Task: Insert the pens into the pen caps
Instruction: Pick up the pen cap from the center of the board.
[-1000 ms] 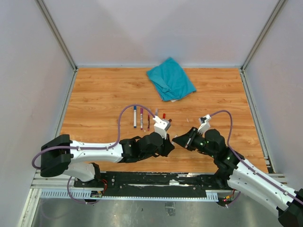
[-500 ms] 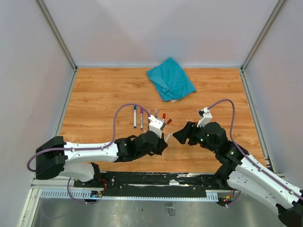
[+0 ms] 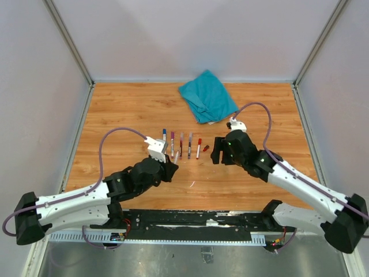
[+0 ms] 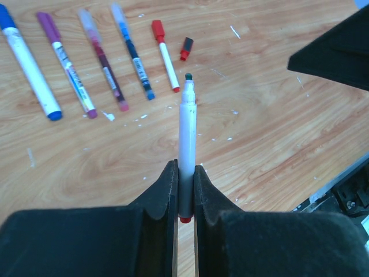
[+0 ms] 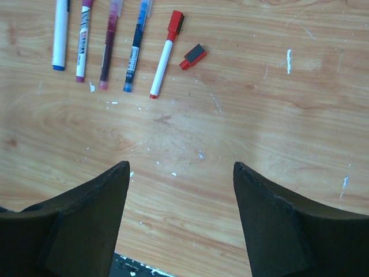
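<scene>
My left gripper (image 4: 184, 167) (image 3: 171, 164) is shut on a white-barrelled pen (image 4: 185, 127) (image 3: 176, 156). It holds the pen near its red rear end, and the bare dark tip points away over the floor. Several pens lie side by side: blue-capped (image 4: 29, 69), purple-capped (image 4: 66, 63), two with clear caps (image 4: 104, 63) (image 4: 134, 57), and red-capped (image 5: 164, 55) (image 3: 198, 148). A small loose red-and-black pen cap (image 5: 193, 56) (image 3: 206, 148) lies just right of them. My right gripper (image 5: 181, 167) (image 3: 218, 151) hangs open and empty, nearer than that cap.
A crumpled teal cloth (image 3: 207, 95) lies at the back of the wooden floor (image 3: 115, 115). Small white scraps (image 3: 192, 184) dot the boards. Grey walls close in the left, right and far sides.
The two grippers, close together a second ago, have parted. My right gripper opened and moved farther away; my left arm drew back leftward with the pen. The red cap now shows.
</scene>
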You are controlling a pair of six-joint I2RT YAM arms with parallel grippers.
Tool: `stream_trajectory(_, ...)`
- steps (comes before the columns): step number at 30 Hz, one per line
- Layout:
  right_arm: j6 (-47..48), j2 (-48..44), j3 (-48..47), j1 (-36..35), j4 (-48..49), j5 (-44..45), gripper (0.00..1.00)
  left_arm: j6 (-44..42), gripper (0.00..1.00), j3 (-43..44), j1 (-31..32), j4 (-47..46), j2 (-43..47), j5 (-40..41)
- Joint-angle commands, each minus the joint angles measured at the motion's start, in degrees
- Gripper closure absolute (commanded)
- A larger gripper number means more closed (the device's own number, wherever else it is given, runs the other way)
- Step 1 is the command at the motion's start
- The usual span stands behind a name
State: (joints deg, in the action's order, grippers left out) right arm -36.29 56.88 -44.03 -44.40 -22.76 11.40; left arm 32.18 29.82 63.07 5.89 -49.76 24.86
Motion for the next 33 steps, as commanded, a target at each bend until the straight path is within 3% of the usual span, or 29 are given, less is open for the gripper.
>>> stream_trajectory(1,0.9,8.6,-5.7,-0.2,-2.9,5.3,0.27,-2.1,0.99,-2.2,-0.4,4.8,6.8,3.9)
stream_trajectory(9,-14.7,26.7,-19.4,0.2,-13.4,17.9,0.20,-1.6,0.99,-4.6,-0.3,9.7,15.8,6.4)
stream_trajectory(14,-17.8,35.3,-26.7,1.0,-18.1,16.3,0.20,-2.3,1.00,-6.4,-0.4,9.0,17.5,6.5)
stream_trajectory(23,-21.0,43.7,-32.3,2.7,-18.5,10.7,0.24,-3.1,1.00,-7.0,-0.3,7.9,16.7,6.1)
stream_trajectory(33,-23.7,48.4,-34.6,3.8,-19.1,11.0,0.36,-2.3,0.99,-7.6,-0.3,8.1,18.1,5.2)
